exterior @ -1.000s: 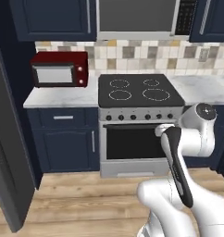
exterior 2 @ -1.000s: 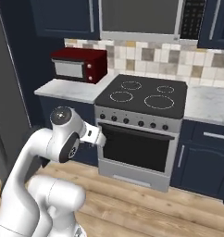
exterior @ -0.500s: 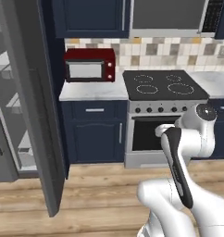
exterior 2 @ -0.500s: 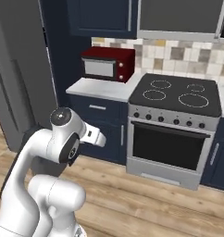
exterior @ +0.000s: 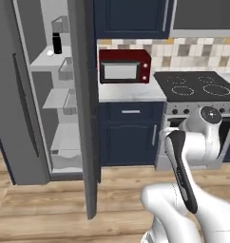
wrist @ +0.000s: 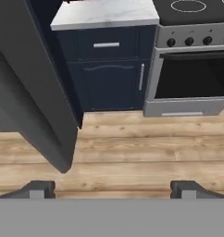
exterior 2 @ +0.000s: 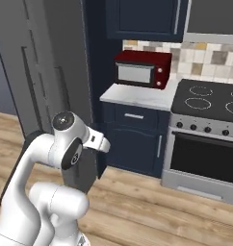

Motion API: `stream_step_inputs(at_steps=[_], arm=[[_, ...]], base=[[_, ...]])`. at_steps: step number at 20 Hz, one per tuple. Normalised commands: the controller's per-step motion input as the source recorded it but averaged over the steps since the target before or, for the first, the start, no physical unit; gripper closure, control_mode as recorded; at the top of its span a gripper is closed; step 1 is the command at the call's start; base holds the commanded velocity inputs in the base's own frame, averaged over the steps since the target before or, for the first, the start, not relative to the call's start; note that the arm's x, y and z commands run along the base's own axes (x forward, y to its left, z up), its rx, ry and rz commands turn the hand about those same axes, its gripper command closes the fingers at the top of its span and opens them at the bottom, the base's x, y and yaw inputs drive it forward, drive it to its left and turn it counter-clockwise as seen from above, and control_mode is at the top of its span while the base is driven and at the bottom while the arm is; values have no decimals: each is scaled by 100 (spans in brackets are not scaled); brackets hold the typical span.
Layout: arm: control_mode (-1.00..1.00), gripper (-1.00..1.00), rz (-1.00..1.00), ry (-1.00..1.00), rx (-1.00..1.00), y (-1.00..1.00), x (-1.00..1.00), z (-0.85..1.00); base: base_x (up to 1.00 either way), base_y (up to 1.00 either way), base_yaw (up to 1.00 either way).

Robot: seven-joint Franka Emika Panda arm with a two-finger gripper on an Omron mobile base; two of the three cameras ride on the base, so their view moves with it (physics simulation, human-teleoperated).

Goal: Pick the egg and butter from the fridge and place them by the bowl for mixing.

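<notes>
1. Hanging low over the wooden floor (wrist: 132,162), the gripper (wrist: 112,190) has its two dark fingertips (wrist: 40,189) spread wide apart. Nothing is between them.

2. Seen from the left base view, the white arm (exterior: 193,142) is folded up close to the robot, in front of the oven. In the right base view, the arm (exterior 2: 65,149) bends near the navy cabinet.

3. A little farther off stands the fridge (exterior: 22,95). It is tall and grey and sits at the left of the left base view. One door (exterior: 86,95) is swung open toward the robot, and its edge faces us. The other door is shut and has a long dark handle (exterior: 24,102).

4. Inside the fridge are pale grey shelves (exterior: 57,99). A small white egg (exterior: 50,53) sits on a high shelf. A dark bottle (exterior: 57,43) stands just beside it. I cannot tell where the butter is.

5. Right of the fridge is a navy cabinet (exterior: 129,130) with a drawer and a door. A pale counter (exterior: 131,92) lies on top.

6. A red microwave (exterior: 125,66) sits on that counter, against the tiled wall (exterior: 202,47).

7. Next to the counter is the stove (exterior: 200,88), with round rings on its black top and knobs on the front. The oven door (wrist: 192,76) is shut.

8. Navy cupboards (exterior: 131,19) hang high up at the back.
</notes>
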Motion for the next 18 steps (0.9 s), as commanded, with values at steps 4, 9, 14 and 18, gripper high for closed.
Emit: stream_step_inputs(at_steps=[4,9,14,18], arm=[[100,-100,0,0,0,0,0,0],[100,-100,0,0,0,0,0,0],[100,-100,0,0,0,0,0,0],[100,-100,0,0,0,0,0,0]], base=[[-54,66,0],[-52,67,-2],[-30,85,0],[-4,89,0]])
